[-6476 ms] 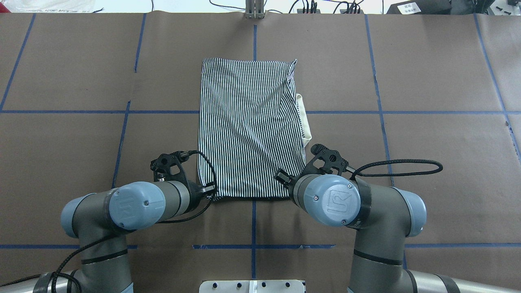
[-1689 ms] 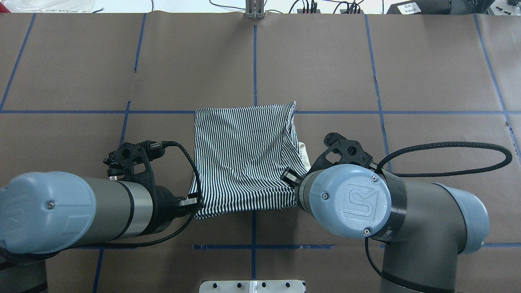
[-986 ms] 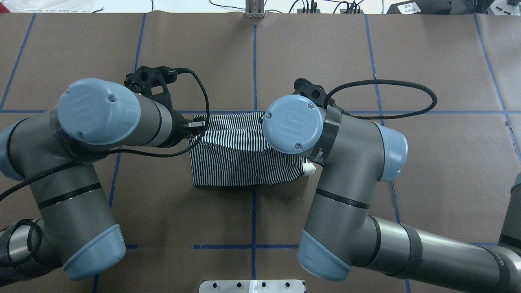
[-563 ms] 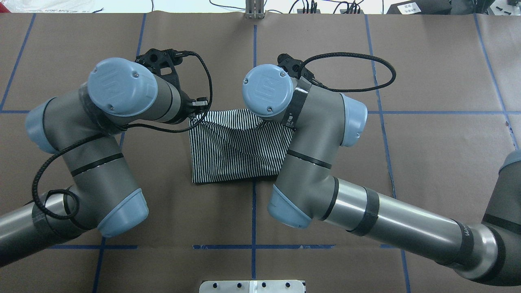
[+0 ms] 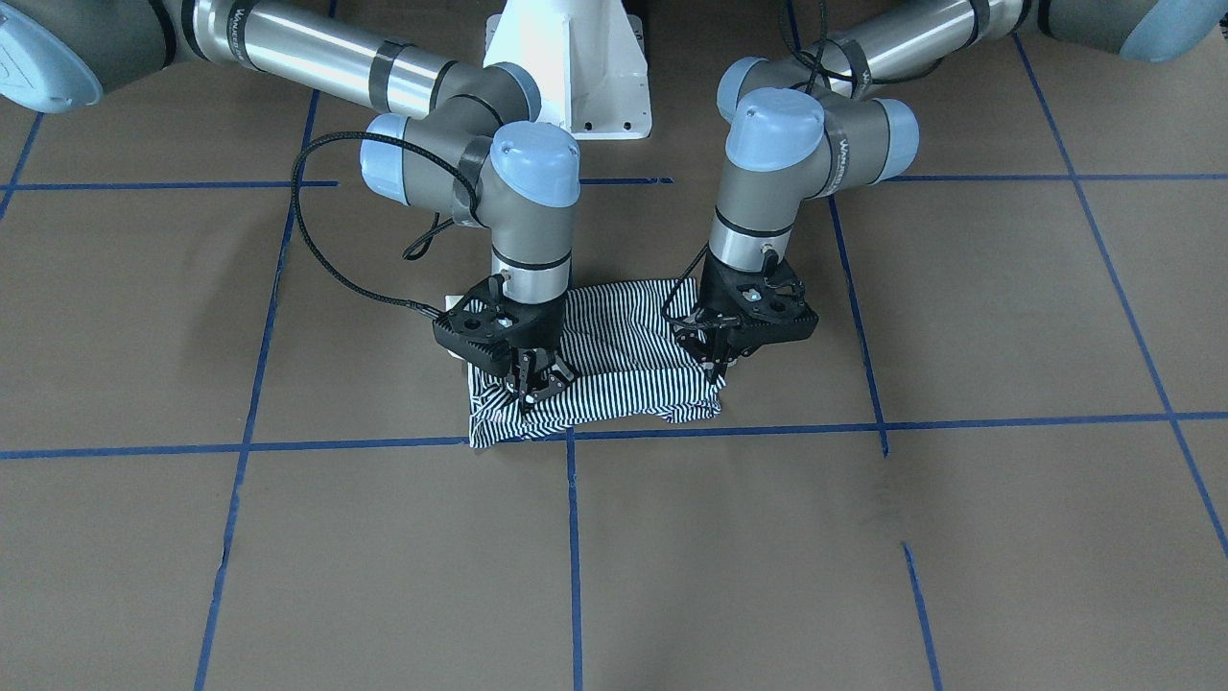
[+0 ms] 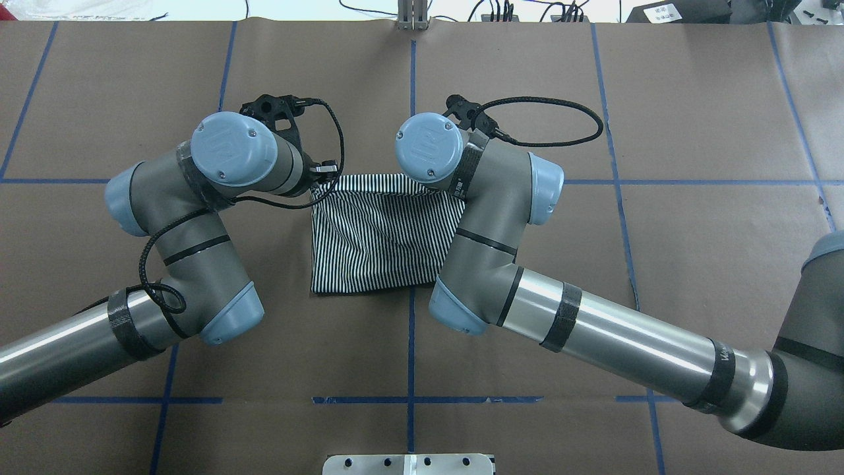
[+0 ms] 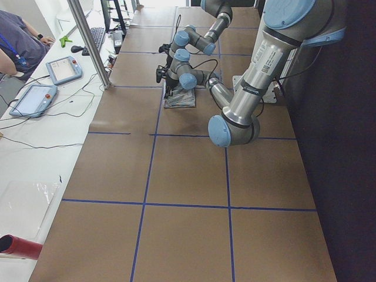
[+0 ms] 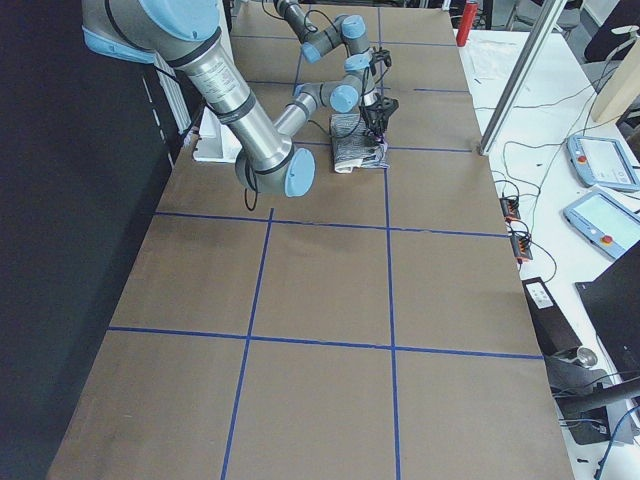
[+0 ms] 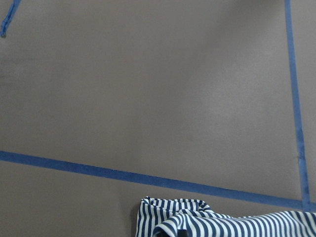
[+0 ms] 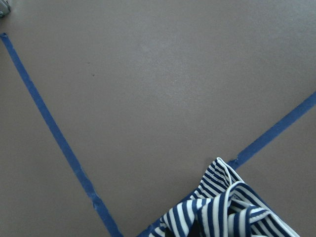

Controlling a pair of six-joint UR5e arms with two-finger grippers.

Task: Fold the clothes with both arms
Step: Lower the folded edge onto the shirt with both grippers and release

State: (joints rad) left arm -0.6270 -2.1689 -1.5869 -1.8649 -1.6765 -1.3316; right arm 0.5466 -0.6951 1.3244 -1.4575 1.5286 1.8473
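Folded striped shirt (image 6: 379, 244) sits at ctr of the brown-papered table (image 6: 659, 99) — far edge along a blue tape line (image 6: 659, 181). Both pointing down, left gripper (image 5: 715, 369) & right gripper (image 5: 539, 389) each pinch a far corner of it (cloth bunches up in both wrist views).

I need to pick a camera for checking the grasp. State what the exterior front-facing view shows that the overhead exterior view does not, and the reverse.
Only the front-facing view: the right gripper and left gripper, fingertips down on the striped shirt, and the white pedestal base. Only the overhead view: cables beyond the table's far edge; there the wrists cover most of both grippers. Both: the shirt folded into a small rectangle, the left arm, the right arm and the blue tape grid.
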